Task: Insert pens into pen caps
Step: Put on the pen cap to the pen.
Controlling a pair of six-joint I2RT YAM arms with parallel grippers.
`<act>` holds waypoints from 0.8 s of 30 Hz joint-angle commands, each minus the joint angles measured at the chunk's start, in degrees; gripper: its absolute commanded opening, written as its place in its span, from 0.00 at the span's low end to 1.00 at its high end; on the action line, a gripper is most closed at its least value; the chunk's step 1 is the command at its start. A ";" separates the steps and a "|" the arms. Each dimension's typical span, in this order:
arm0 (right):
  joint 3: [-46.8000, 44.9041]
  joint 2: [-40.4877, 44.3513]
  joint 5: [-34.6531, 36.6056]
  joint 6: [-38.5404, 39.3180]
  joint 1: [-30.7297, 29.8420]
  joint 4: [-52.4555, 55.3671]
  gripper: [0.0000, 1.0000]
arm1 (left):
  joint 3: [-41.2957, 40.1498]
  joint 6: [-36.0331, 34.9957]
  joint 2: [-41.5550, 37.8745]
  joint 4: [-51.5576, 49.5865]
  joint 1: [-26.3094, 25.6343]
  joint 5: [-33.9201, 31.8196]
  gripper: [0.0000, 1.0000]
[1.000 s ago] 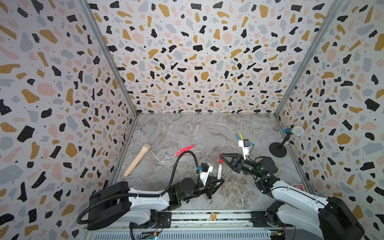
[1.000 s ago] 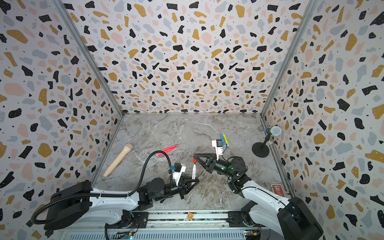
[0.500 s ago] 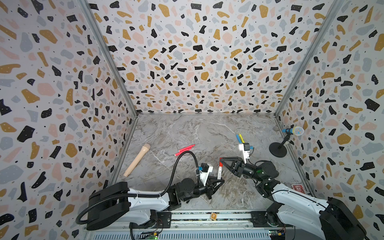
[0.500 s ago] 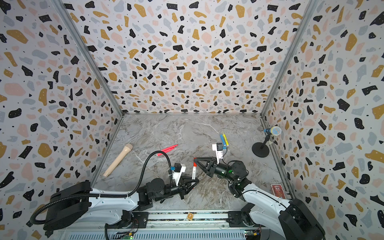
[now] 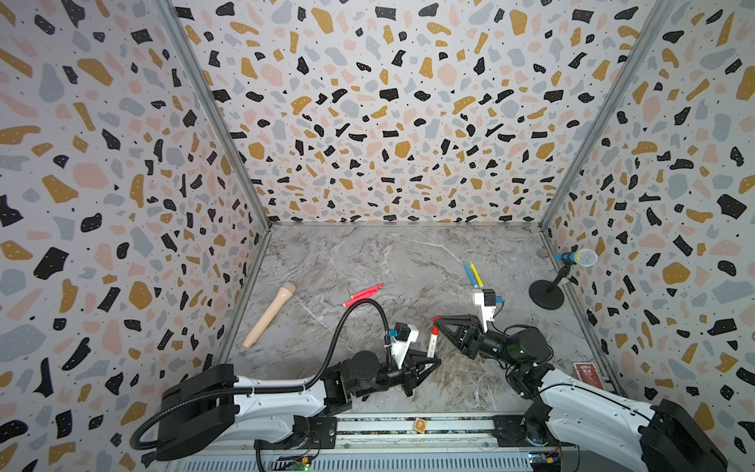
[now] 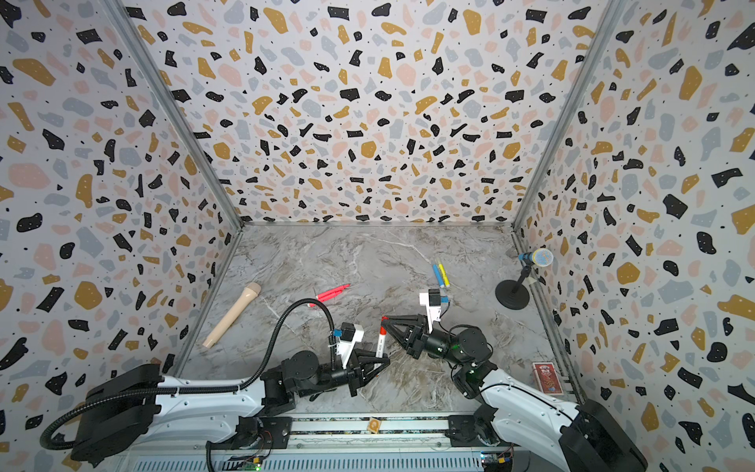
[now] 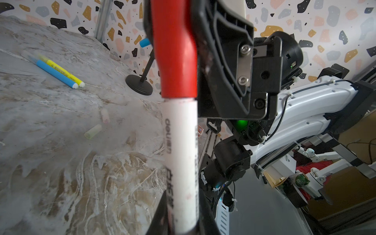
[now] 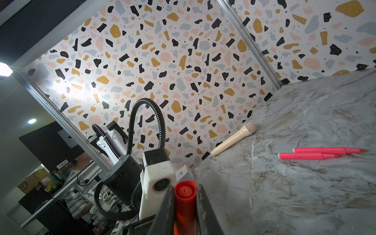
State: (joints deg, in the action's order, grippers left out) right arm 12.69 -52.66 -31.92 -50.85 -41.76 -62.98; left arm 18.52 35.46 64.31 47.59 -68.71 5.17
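Black right gripper (image 5: 437,321) pinched tight on red cap (image 7: 175,50), cap mouth meeting white pen (image 5: 431,345) barrel. Left gripper (image 5: 428,364) clamped same pen's lower end, held off marble table (image 5: 367,253). Pale pink cap (image 7: 105,115) and yellow-green cap (image 7: 93,131) lay loose nearby. Blue pen (image 5: 470,276) and yellow pen (image 5: 476,274) sat side by side farther back, pink pens (image 5: 362,295) off left.

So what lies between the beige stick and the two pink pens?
Nothing: bare marble tabletop between the beige stick and pink pens, plainest in the right wrist view.
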 commanded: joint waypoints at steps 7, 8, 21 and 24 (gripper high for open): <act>-2.75 1.76 -6.77 6.02 -4.04 14.13 0.04 | 6.78 -1.06 -5.76 8.17 6.43 3.19 0.00; -2.84 1.78 -6.46 6.43 -4.52 14.98 0.04 | 7.04 -0.92 -5.99 8.01 7.01 3.68 0.00; -7.35 -1.07 -0.95 7.09 -12.70 15.54 0.03 | 9.30 -1.00 -7.11 8.93 11.42 7.58 0.00; -8.41 -1.46 -0.19 7.26 -13.56 15.01 0.02 | 9.02 -0.75 -8.02 9.31 12.34 8.41 0.00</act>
State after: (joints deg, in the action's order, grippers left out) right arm 9.28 -51.53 -18.20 -45.69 -50.92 -60.75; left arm 19.77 33.39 60.29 35.92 -60.51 21.78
